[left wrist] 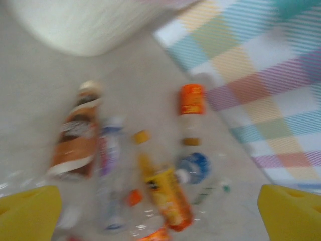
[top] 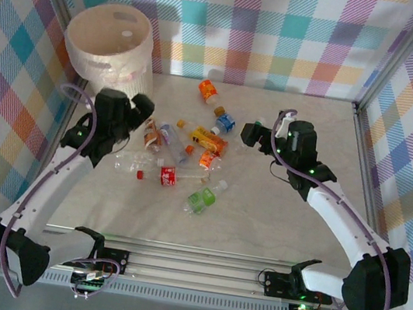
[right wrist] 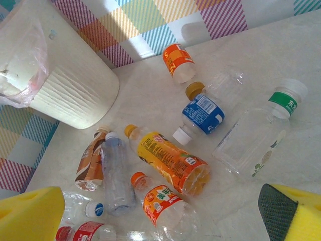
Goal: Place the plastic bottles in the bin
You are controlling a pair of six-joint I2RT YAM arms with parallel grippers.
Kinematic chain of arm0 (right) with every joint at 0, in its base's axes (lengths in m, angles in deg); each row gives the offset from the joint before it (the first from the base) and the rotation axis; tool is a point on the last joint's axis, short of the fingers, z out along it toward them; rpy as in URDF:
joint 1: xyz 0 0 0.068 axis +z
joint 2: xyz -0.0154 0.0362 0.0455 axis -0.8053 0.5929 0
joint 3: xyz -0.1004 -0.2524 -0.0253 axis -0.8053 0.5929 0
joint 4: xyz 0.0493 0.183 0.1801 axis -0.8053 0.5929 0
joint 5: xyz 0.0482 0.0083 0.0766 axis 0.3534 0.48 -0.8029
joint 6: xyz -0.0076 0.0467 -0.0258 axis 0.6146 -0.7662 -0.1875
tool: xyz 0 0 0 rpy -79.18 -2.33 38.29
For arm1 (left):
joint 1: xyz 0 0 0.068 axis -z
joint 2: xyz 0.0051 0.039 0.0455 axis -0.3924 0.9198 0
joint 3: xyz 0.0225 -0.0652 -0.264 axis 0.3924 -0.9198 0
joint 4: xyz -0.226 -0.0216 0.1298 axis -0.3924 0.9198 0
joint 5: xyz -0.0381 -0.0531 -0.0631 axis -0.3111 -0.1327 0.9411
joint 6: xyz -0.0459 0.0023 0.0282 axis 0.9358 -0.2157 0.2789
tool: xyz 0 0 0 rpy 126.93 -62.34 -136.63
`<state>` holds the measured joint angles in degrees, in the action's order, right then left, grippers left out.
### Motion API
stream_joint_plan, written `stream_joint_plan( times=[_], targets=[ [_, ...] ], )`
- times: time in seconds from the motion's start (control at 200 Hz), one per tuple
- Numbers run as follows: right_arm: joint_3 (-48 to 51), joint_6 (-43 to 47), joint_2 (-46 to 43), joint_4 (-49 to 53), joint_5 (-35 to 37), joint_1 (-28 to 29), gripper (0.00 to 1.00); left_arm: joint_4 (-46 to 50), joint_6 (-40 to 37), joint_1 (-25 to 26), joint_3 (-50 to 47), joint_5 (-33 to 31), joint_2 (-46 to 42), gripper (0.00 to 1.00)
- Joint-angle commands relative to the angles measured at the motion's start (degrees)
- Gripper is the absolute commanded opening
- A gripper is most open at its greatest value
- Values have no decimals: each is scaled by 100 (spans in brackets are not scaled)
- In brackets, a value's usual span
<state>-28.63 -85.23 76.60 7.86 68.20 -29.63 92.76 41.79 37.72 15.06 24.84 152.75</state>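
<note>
The bin [top: 110, 69] is cream-white. The walls [top: 288, 34] wear pastel plaid in teal, orange, purple, yellow and white. The surface [top: 274, 221] is pale marbled beige. The orange bottle [right wrist: 179, 63] has an orange-and-white label; the blue bottle [right wrist: 203, 114] a blue label and white cap; the yellow bottle [right wrist: 170, 163] shades to orange; the green bottle [top: 202, 198] is lime. The right jaws are yellow.

Glossy clear plastic bottles [right wrist: 173, 165]; ribbed matt bin [right wrist: 70, 95].
</note>
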Motion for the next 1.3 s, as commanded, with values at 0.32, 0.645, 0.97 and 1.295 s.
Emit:
stream_joint_plan(
  times=[0.32, 0.645, 0.97, 1.295],
  targets=[
    [-285, 265, 210, 226, -409, -26, 100, 338, 3006, 33, -1846, -1203, -310, 100],
    [-297, 229, 307, 245, -583, -28, 100, -62, 4117, 7, -1878, -1161, 636, 100],
    [-248, 276, 206, 385, -586, -28, 100, -361, 4585, -133, -1606, -1349, 1594, 100],
    [-272, 351, 146, 513, -549, -28, 100, -728, 4537, -222, -1555, -1633, 2133, 92]
  ],
)
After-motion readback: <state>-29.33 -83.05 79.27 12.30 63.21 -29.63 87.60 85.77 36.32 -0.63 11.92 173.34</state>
